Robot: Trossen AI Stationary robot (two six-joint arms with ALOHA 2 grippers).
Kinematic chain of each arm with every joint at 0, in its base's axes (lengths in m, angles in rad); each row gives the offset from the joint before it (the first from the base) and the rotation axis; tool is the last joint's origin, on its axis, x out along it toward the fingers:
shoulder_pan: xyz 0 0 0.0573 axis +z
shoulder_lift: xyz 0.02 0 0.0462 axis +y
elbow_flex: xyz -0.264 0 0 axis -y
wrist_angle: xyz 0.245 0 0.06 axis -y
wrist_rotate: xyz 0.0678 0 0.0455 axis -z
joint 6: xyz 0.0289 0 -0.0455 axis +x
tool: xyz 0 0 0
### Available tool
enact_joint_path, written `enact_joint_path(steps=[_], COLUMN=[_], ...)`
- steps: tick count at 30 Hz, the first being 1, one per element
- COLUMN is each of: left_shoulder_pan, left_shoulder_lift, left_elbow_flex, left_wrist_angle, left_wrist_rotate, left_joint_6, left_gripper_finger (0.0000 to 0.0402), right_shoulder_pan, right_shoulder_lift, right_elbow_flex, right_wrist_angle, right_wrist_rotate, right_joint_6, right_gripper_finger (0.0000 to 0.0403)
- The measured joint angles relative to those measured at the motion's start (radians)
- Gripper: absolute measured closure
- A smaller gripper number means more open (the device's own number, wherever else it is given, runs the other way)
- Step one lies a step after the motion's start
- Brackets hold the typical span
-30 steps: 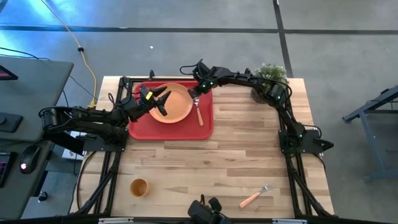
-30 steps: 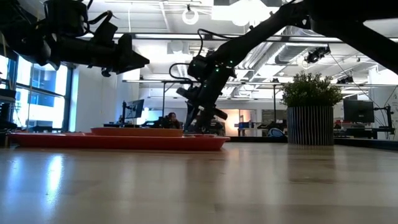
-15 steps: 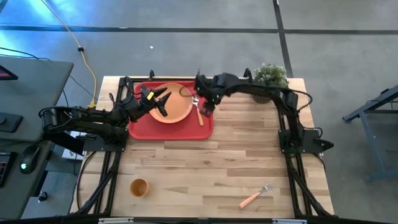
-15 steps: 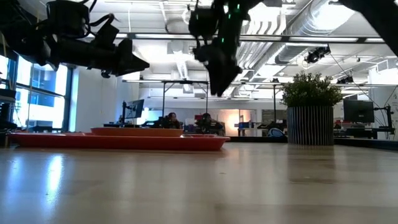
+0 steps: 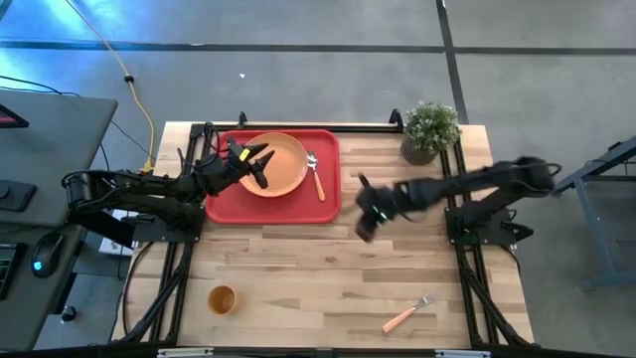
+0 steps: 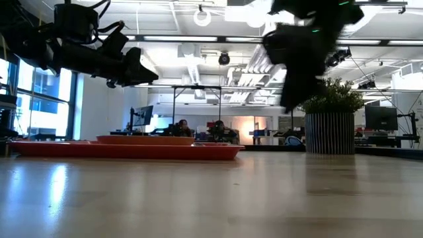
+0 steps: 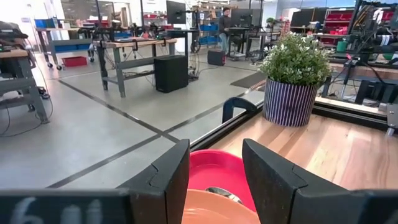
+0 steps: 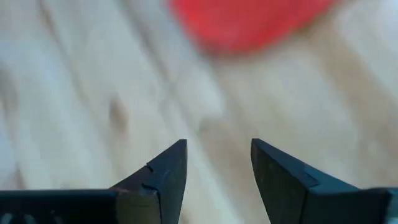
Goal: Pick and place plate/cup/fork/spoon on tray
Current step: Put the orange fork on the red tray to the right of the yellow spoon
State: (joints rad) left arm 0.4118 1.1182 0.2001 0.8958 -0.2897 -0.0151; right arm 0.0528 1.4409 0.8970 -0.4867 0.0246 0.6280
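indoors, wooden table (image 5: 397, 268) amid workshop benches (image 7: 134, 46)

On the bench (image 5: 298, 268), plate (image 5: 276, 165) and spoon (image 5: 316, 175) lie in the tray (image 5: 330, 204); cup (image 5: 221, 298) and fork (image 5: 410, 311) sit near the front edge.

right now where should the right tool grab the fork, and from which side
Grip the fork on its salmon-orange handle, near the middle, coming straight down from above. It lies flat on the bare table, angled with its tines up and to the right, so the fingers should close across the thin handle. The right tool is open and empty.
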Motion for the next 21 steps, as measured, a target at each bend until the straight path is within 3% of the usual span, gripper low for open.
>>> enact_joint_path(steps=[4,8,13,18,21], left_shoulder_pan=[0.0,-0.002,-0.003,-0.01,-0.024], left_shoulder_lift=[0.0,0.0,0.0,0.0,0.0], left_elbow_flex=[0.0,0.0,0.0,0.0,0.0], left_wrist_angle=[0.02,0.03,0.038,0.032,0.031], left_wrist_rotate=[0.001,0.02,0.039,0.047,0.048], left_joint_6=[-0.036,-0.07,-0.058,-0.05,-0.06], left_gripper_finger=[0.0261,0.0261,0.0261,0.0261,0.0261], right_shoulder_pan=[0.143,0.268,0.4,0.532,0.601], right_shoulder_lift=[-0.089,-0.114,-0.098,-0.09,-0.081], right_elbow_flex=[-0.075,-0.129,-0.176,-0.181,-0.181], right_wrist_angle=[-0.07,-0.07,-0.057,-0.048,-0.094], right_wrist_rotate=[-0.006,-0.111,-0.268,-0.235,-0.2], right_joint_6=[0.127,0.258,0.272,0.267,0.428], right_gripper_finger=[0.0236,0.0236,0.0236,0.0236,0.0236])
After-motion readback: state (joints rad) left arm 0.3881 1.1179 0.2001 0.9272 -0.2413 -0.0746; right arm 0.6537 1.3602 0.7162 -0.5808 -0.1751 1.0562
